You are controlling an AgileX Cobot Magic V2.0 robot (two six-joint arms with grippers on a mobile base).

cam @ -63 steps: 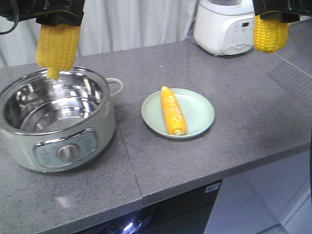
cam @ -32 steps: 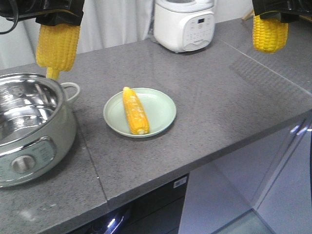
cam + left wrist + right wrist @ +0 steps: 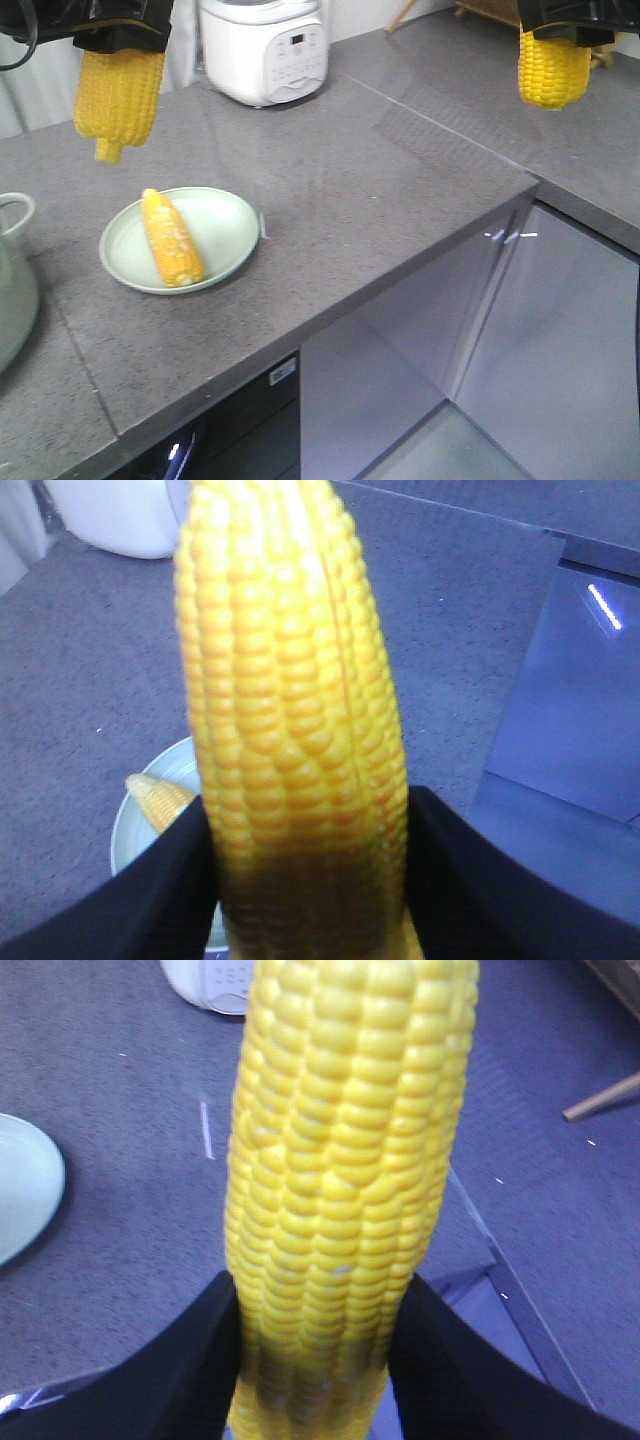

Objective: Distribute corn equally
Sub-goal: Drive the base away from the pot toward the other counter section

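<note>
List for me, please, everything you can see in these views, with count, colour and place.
plated corn: 1, yellow, lying on the plate.
left held corn: 1, yellow, raised above the counter.
right held corn: 1, yellow, raised at the top right of the front view.
plate: 1, pale green, on the counter, right of the pot.
pot: 1, pale grey-green, left edge of the front view, mostly cut off.
rice cooker: 1, white, at the back of the counter.
counter: 1, speckled grey, under the plate, pot and cooker.
cabinet fronts: count unclear, grey, below the counter.
left tool: 1, black, shut on the left held corn.
right tool: 1, black, shut on the right held corn.
</note>
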